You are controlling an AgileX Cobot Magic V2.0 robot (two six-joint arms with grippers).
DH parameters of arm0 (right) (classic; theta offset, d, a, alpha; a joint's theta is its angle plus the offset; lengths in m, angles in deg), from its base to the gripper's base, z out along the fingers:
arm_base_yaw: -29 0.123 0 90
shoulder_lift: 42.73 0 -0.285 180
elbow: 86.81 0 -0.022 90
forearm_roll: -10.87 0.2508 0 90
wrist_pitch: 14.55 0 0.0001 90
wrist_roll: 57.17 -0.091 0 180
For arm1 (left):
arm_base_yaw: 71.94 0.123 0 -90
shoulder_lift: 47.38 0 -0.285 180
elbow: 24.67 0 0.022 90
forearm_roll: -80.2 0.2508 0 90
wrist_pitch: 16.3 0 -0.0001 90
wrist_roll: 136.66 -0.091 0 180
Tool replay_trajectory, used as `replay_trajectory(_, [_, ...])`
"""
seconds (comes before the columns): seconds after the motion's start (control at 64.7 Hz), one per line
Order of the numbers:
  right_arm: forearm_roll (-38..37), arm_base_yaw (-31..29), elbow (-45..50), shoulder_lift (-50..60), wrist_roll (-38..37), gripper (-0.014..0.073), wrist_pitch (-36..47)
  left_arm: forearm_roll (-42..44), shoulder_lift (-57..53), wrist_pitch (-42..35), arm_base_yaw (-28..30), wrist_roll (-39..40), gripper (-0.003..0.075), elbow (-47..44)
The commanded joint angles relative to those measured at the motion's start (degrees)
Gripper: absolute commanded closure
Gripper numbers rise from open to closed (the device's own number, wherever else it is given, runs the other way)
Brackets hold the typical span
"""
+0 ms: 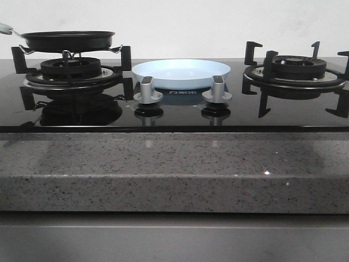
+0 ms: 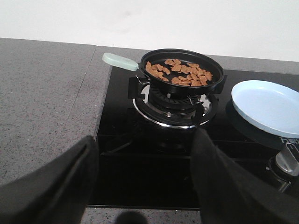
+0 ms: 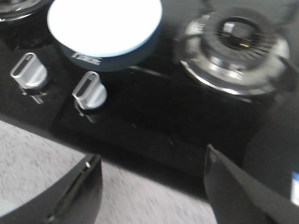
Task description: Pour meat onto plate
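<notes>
The meat [image 2: 180,71] is a heap of small brown-orange pieces in the black frying pan [image 2: 183,73], which stands on the left burner; the pan also shows in the front view [image 1: 68,39], where the meat is hidden by its rim. The pale-blue plate [image 1: 181,73] lies on the stove's middle, behind the knobs, and shows in the left wrist view [image 2: 268,107] and the right wrist view [image 3: 105,25]. My left gripper [image 2: 142,142] is open and empty, short of the pan over the stove's front. My right gripper [image 3: 152,156] is open and empty over the counter edge. Neither gripper shows in the front view.
Two silver knobs [image 1: 148,90] [image 1: 217,88] stand in front of the plate. The pan's pale handle [image 2: 119,60] points left. The right burner [image 1: 294,70] with its black grate is bare. A grey speckled stone counter [image 1: 174,174] runs along the stove's front.
</notes>
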Motion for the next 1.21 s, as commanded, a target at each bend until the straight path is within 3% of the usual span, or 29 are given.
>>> replay_trajectory(0.0, [0.48, 1.22, -5.68, -4.56, 0.65, 0.0109, 3.11, -0.48, 0.68, -4.83, -0.27, 0.0, 0.0282, 2.06])
replay_trajectory(0.556, [2.06, 1.36, -33.42, -35.37, 0.65, 0.0109, -8.72, -0.48, 0.68, -4.83, -0.27, 0.0, 0.0282, 2.06])
replay_trajectory(1.19, [1.5, 1.26, -59.28, -57.9, 0.65, 0.0109, -15.07, -0.48, 0.68, -4.83, -0.27, 0.0, 0.0282, 2.06])
